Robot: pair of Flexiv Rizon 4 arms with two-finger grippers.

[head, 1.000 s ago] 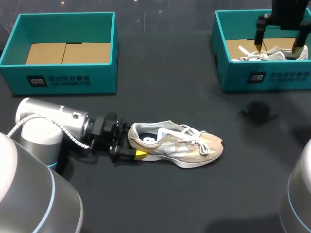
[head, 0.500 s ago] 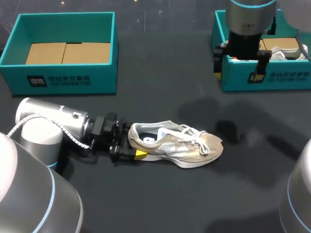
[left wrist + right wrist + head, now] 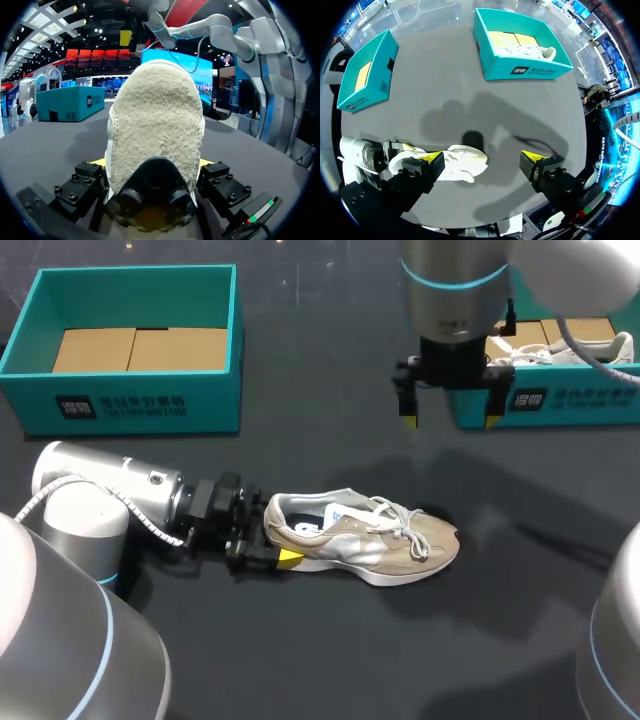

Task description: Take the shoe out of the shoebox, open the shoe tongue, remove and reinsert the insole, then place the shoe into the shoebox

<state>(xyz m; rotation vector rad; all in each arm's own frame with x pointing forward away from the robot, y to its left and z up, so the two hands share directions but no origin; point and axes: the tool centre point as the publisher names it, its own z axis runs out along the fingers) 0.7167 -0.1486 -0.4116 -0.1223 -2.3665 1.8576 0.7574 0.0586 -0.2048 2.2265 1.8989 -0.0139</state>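
At the far left of the dark surface (image 3: 330, 660), the left shoebox (image 3: 130, 405) stands open, with only cardboard showing inside. Nearer the robot, the left claw (image 3: 265, 548) lies low, clenched on the heel of the beige shoe (image 3: 365, 540). The shoe rests on its sole near the middle, toe pointing right. Farther right, the right claw (image 3: 449, 418) hovers above the surface with its fingers spread and nothing in them. It sits between the shoe and the right shoebox (image 3: 570, 405), where a white shoe (image 3: 590, 345) lies.

With the beige shoe out on the surface, opening the tongue looks like the step in hand. The next move likely calls for the free claw to descend over the laces (image 3: 400, 518) and pinch the tongue while the other claw steadies the heel.

The left wrist view shows only the heel wedged between its fingers, hiding the laces and tongue. The right wrist view looks down on both boxes and the shoe, partly hidden behind one of its parted fingers.
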